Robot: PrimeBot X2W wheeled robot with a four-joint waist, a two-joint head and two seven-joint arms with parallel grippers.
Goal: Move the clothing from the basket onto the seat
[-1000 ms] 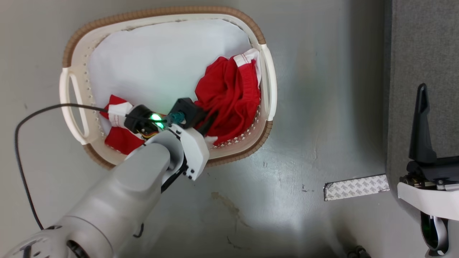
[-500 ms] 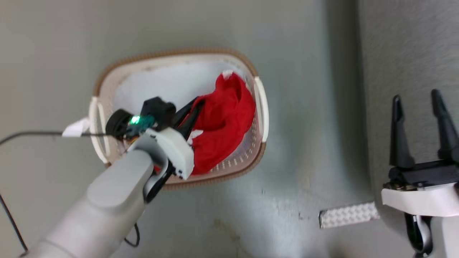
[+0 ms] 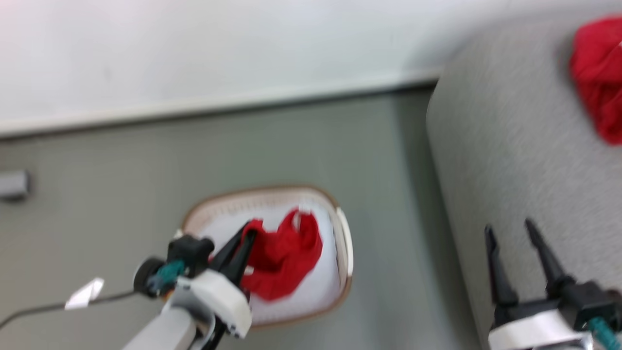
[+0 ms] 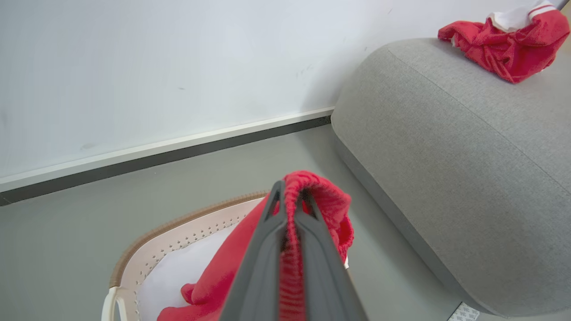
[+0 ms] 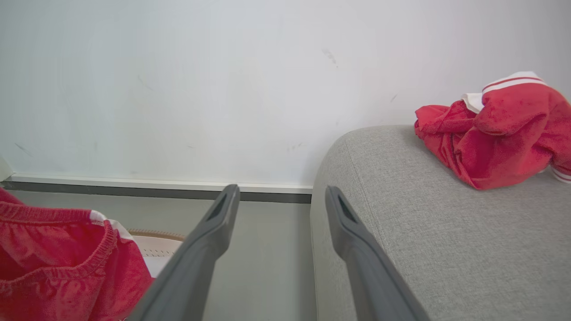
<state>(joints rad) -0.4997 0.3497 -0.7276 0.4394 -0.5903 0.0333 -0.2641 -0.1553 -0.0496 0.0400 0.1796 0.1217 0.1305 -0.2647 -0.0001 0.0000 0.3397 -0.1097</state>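
The left gripper (image 4: 290, 196) clamps shut on a fold of the red garment (image 3: 284, 260), lifted over the basket (image 3: 342, 243) with its lower end inside. The right gripper (image 3: 508, 226) hovers at the seat's (image 3: 510, 160) near edge, jaws wide and empty — a second garment (image 5: 495, 142) lies by the far edge.

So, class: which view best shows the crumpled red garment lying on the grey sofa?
Right wrist view: the crumpled red garment is large and sharp, striped white trim visible. Left wrist view shows it smaller, at a corner; head view blurs and crops it.
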